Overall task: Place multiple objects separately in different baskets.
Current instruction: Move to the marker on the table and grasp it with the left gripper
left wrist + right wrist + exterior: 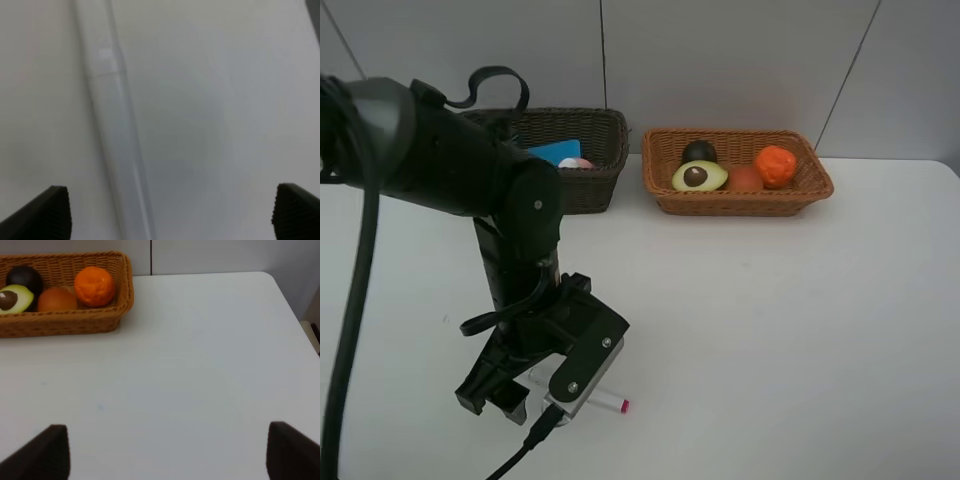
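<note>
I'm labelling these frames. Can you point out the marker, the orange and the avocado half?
marker (112, 125): left wrist view, on its white barrel.
orange (94, 286): right wrist view, on its peel.
avocado half (699, 177): exterior high view, on its pit.

The table (790, 330) has a plain white, matte top. Its far edge meets a light grey wall (740, 60). The wall is divided by thin dark seams (603, 55): one runs vertically near the middle of the far edge, and another slants toward the far right corner. A faint small speck (100, 406) marks the tabletop surface. The right edge of the table ends in a rounded far corner (267, 277).
</note>
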{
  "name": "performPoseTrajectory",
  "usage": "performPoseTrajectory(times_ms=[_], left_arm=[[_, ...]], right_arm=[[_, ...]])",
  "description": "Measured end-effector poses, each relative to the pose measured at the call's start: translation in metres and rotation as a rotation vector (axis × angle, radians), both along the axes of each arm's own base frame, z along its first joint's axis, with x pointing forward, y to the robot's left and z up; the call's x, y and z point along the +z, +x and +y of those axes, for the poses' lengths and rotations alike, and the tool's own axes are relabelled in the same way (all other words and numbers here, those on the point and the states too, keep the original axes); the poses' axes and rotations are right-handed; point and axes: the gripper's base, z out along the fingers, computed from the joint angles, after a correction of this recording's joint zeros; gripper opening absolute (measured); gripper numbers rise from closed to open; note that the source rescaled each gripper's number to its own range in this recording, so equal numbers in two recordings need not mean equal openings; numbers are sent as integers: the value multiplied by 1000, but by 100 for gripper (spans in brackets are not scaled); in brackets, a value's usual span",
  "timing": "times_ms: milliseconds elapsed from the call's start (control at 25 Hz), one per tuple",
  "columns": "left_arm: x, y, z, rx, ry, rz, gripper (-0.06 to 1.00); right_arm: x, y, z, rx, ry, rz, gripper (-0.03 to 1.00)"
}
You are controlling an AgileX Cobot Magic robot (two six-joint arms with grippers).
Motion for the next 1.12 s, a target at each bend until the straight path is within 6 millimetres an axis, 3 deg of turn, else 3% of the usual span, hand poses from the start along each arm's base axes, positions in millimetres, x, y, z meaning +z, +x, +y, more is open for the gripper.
performPoseTrajectory(times_ms=[760, 1000, 1120], left_arm=[[-12, 5, -7, -8, -41, -50, 99], [-19, 6, -7, -7, -28, -40, 80], [-19, 6, -7, -7, -28, -40, 76]], right_arm=[[0, 0, 0, 0, 0, 0, 94], [0, 0, 0, 0, 0, 0, 94], [0, 0, 0, 0, 0, 0, 94]])
